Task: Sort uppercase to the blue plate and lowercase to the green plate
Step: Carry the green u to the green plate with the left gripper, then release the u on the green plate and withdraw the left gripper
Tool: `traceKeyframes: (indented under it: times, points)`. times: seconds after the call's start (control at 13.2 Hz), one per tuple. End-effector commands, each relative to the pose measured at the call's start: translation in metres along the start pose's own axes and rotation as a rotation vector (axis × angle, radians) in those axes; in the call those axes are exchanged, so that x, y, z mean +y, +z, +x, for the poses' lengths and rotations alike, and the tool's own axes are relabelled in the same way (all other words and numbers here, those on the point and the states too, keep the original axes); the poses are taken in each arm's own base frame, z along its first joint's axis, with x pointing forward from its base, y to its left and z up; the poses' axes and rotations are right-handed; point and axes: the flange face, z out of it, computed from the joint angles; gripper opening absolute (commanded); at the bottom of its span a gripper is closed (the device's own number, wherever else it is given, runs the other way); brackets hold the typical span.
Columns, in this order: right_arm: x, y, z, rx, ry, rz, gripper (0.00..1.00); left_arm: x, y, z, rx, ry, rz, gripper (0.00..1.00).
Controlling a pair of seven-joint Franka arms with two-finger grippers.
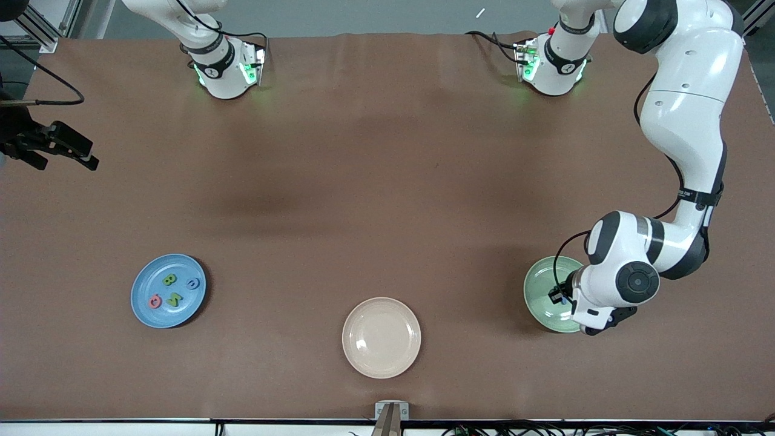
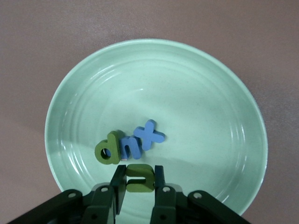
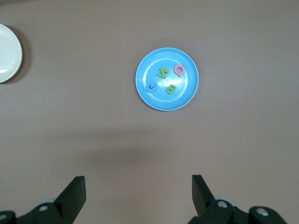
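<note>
The left gripper [image 2: 138, 179] hangs low over the green plate [image 1: 540, 293], pinching a green u [image 2: 139, 178] between its fingers. In that plate lie a green p [image 2: 108, 149], a blue n [image 2: 127, 148] and a blue x [image 2: 149, 135], touching in a row. The blue plate [image 1: 145, 309], toward the right arm's end of the table, holds a green B [image 1: 169, 279], blue C [image 1: 192, 283], green N [image 1: 174, 298] and pink-red Q [image 1: 155, 301]. A beige plate [image 1: 381, 337] sits between them, nearer the front camera. The right gripper [image 3: 138, 198] waits high above the table, fingers spread wide.

White rounded arm links [image 1: 687, 91] with black joint bands (green-lit bases), black cables.
</note>
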Motion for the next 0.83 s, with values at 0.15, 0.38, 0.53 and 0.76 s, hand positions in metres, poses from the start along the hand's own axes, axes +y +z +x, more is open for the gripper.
traceKeyframes:
  times: [0.15, 0.38, 0.53, 0.76]
  points:
    - [0.012, -0.025, 0.008, 0.039, 0.024, 0.004, 1.00, -0.009, -0.016, 0.009, 0.027, 0.094, -0.003, 1.00]
    - [0.012, -0.033, 0.009, 0.054, 0.033, 0.010, 1.00, -0.020, -0.041, 0.014, 0.059, 0.104, -0.002, 1.00]
    - [0.012, -0.032, 0.010, 0.056, 0.028, 0.013, 1.00, -0.026, -0.090, 0.010, 0.095, 0.214, -0.001, 1.00]
    - [0.005, -0.031, 0.016, 0.055, 0.013, -0.002, 1.00, -0.040, -0.149, -0.005, 0.087, 0.260, 0.005, 1.00]
